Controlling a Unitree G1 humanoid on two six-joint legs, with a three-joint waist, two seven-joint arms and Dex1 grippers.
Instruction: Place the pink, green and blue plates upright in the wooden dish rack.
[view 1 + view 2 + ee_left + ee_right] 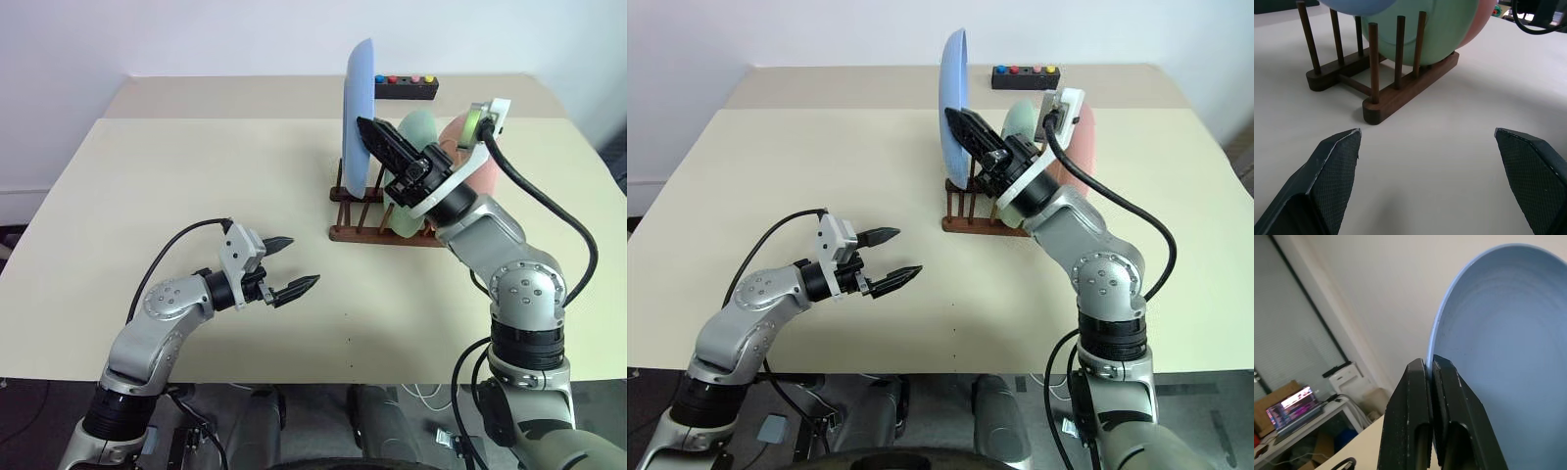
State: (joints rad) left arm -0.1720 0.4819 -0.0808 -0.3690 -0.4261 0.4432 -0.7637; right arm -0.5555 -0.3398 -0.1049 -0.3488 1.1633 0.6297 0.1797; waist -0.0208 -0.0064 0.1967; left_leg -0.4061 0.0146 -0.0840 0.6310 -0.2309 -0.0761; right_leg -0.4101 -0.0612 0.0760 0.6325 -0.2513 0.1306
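One blue plate (359, 113) edge-on in right tool (370, 131)

The right arm (460, 211) hides part of the pink plate (487, 176) and the green plate's (416, 132) middle; the wooden dish rack's (358, 233) right end is covered too

Both arms were silver-grey metal with rounded joint housings showing small dark screws. Each ended in a white bracket and two black tapered fingers: left gripper (294, 264), right gripper (370, 132). Inner pads (1334, 166) were cross-hatched. A black cable looped along each forearm. Black ribbed collars ringed the upper arms.
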